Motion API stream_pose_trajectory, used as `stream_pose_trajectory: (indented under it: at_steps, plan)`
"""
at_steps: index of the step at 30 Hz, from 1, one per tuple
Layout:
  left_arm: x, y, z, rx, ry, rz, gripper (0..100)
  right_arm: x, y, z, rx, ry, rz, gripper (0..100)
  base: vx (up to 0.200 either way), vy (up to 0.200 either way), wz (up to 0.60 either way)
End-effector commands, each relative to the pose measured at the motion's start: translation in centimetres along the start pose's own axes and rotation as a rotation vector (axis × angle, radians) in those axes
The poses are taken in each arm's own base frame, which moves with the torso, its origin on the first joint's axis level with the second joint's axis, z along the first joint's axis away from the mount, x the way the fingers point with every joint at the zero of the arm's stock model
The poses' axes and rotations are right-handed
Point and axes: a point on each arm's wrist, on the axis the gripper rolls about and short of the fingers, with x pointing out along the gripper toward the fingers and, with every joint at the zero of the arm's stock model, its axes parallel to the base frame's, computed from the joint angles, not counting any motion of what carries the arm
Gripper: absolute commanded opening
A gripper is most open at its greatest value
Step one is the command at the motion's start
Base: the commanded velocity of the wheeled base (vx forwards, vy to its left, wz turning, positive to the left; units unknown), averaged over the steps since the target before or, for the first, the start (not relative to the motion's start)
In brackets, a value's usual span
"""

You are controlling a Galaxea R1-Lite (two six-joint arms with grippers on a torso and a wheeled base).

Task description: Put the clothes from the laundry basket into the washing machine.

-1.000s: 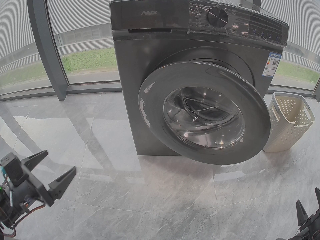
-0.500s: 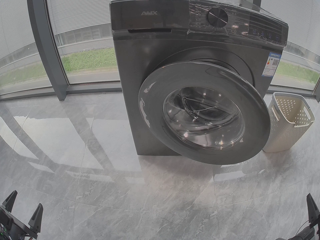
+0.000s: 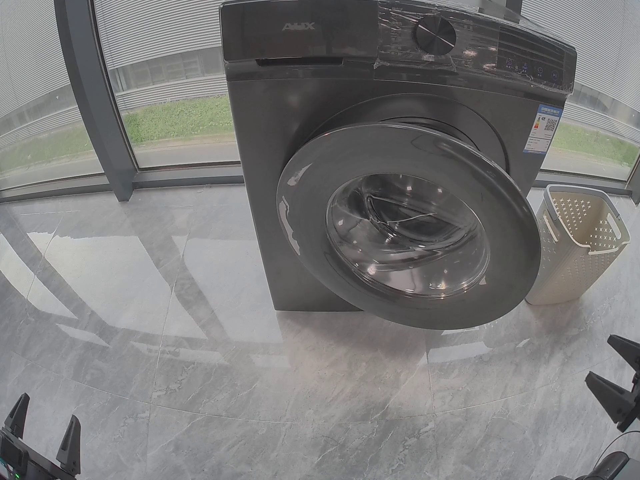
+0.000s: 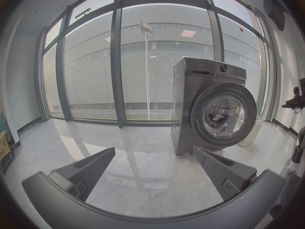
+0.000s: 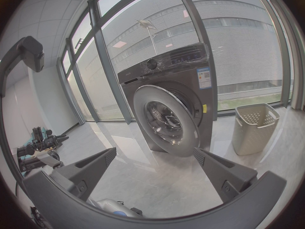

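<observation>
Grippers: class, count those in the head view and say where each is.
2. The left gripper is in the bottom left corner, over the floor; the right gripper is at the right edge, nearer us than the laundry basket. Both are open.

Daylight from tall windows [image 3: 173,48] set in dark metal frames [image 3: 93,101] glints off a polished grey, marble-patterned floor [image 3: 200,288], which mirrors the frames in long streaks. Beyond the glass, a strip of grass [image 3: 180,118] runs before a grey building [image 4: 165,64] clad in horizontal slats, with a lamp post [image 4: 147,80] in front. A white wall [image 4: 22,89] with dark skirting meets a pale, panelled ceiling [image 4: 28,16].
</observation>
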Motion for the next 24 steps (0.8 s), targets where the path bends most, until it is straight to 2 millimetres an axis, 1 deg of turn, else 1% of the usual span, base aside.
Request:
stream_pose_trajectory:
  at_steps: [1, 2, 9, 15, 19, 23, 24]
  plan:
    - [-0.1, -0.1, -0.8, 0.037, 0.024, -0.046, 100, 4.5, -0.9, -0.1, 0.052, 0.162, 0.061, 100, 0.000, 0.000, 0.00]
    - [-0.3, -0.1, -0.9, 0.032, -0.010, -0.069, 100, 5.1, -1.0, -0.2, 0.056, 0.171, 0.061, 100, 0.000, 0.000, 0.00]
    - [-0.3, 0.0, -0.9, 0.032, -0.009, -0.058, 100, 7.4, -1.5, -0.1, 0.074, 0.209, 0.054, 100, 0.000, 0.000, 0.00]
    - [-0.3, 0.0, -0.9, 0.027, -0.009, -0.056, 100, 9.3, -1.9, 0.0, 0.071, 0.208, 0.062, 100, 0.000, -0.200, 0.00]
    - [-0.3, 0.0, -0.9, 0.027, -0.009, -0.056, 100, 10.9, -2.3, -0.1, 0.078, 0.222, 0.057, 100, 0.000, -0.200, 0.00]
    - [-0.3, 0.0, -0.9, 0.027, -0.009, -0.058, 100, 12.3, -2.6, 0.2, 0.064, 0.181, 0.054, 100, 0.000, -0.200, 0.00]
    - [-0.3, 0.0, -0.9, 0.027, -0.009, -0.058, 100, 12.3, -2.7, 0.2, 0.064, 0.181, 0.054, 100, 0.000, -0.200, 0.00]
